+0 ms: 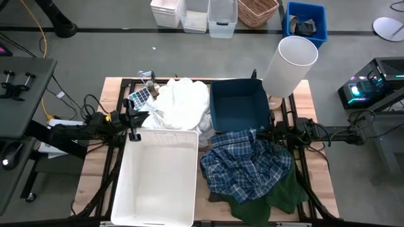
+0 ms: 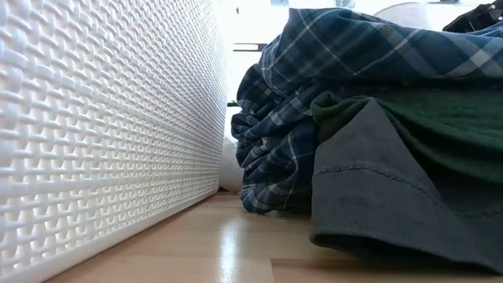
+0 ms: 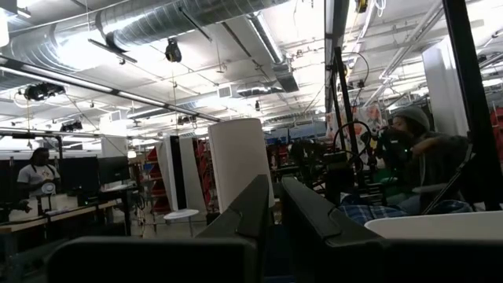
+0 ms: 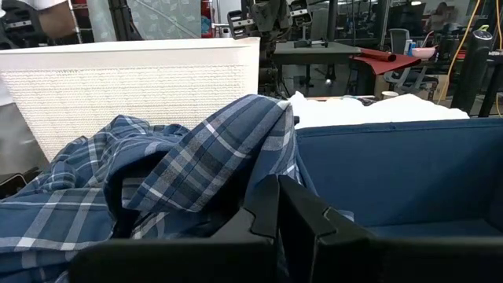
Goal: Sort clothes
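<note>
both arms wait at the sides of the table, no cloth taken yet.

the left end effector [image 3: 271,212] sits at the left edge of the wooden table [image 1: 319,120], beside the pile of plain white soft garments [image 1: 183,104]; its two fingers are pressed together and hold nothing. the right end effector [image 4: 275,206] is at the right edge, also closed and empty, pointing at the blue-and-white plaid shirt [image 1: 246,165]. this shirt lies crumpled over a dark green garment [image 1: 278,192] and a dark grey one [image 2: 377,189], between the white rectangular plastic bin [image 1: 158,180] and the table's right side, just before the dark blue square bin [image 1: 238,104]. the cloth looks light, soft and limp, so i think it will hang and drag; a raised fold on top is the best place to pinch.
</note>
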